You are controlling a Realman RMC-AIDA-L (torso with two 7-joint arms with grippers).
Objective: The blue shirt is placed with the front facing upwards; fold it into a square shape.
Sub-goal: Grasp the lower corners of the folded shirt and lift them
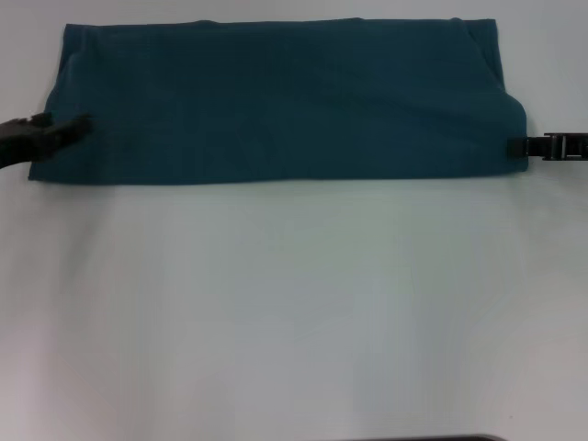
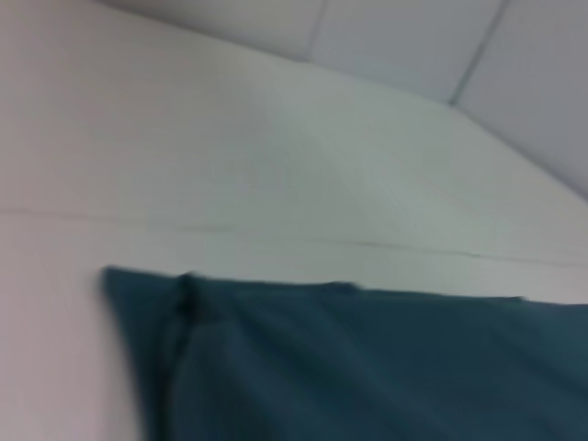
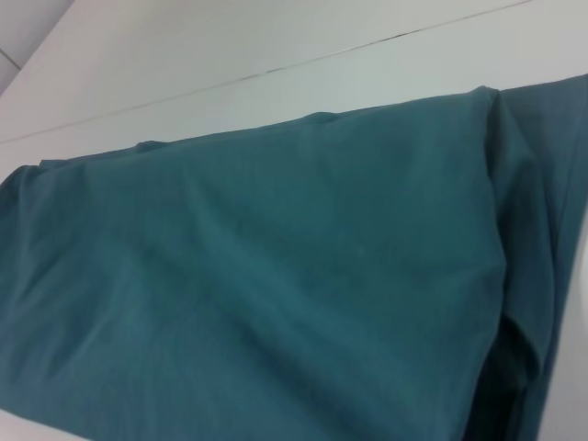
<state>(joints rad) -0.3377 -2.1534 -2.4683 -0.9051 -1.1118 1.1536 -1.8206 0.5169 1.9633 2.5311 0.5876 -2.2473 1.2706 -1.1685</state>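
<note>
The blue shirt [image 1: 276,101] lies folded into a long flat band across the far part of the white table [image 1: 294,312], with its plain teal side up and no lettering showing. My left gripper [image 1: 69,129] moves above the band's left end, overlapping the cloth edge. At the right end, my right gripper [image 1: 516,146] touches the rounded edge of the cloth. The left wrist view shows a corner of the blue shirt [image 2: 367,367]. In the right wrist view the blue shirt [image 3: 276,276] fills most of the picture, with a folded layer along one side.
Bare white table surface spreads from the shirt toward the near edge. A thin seam line [image 2: 367,243] crosses the tabletop beyond the shirt. A dark strip [image 1: 432,438] shows at the very bottom of the head view.
</note>
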